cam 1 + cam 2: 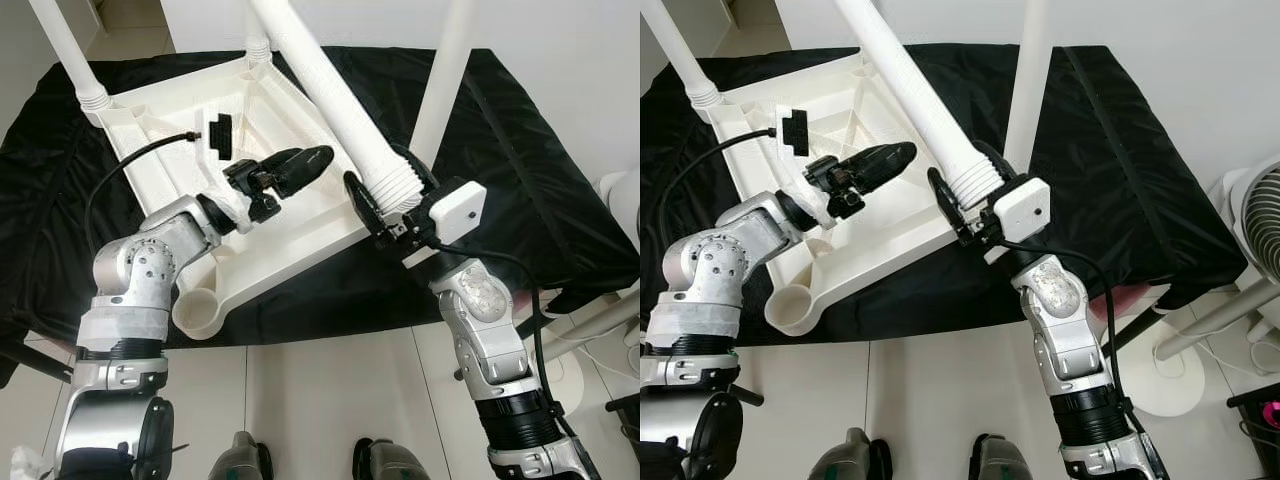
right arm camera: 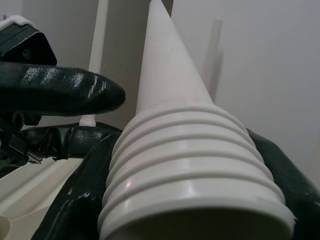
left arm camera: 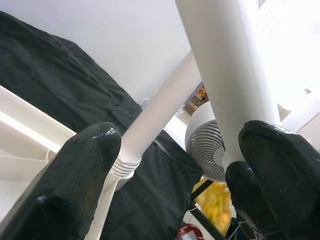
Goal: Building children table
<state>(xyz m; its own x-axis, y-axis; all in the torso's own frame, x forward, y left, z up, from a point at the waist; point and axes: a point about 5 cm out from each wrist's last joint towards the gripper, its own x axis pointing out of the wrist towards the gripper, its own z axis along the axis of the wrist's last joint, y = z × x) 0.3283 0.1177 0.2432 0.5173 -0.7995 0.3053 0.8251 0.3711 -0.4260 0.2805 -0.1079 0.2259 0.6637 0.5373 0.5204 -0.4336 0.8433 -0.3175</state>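
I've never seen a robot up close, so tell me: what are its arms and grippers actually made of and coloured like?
Both arms are silver metal with rounded joints and ribbed black collars. The left gripper and right gripper each have two long, glossy black fingers. A white box sits at the right wrist, and thin black cables loop along both arms.

Tops of the table legs [image 1: 320, 80] beyond the frame.

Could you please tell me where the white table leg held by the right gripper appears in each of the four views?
Left eye: table leg runs diagonally, top centre to centre.
Right eye: likewise.
Left wrist: upper right.
Right wrist: centre.
Shared landmark: its ribbed end in the right gripper.
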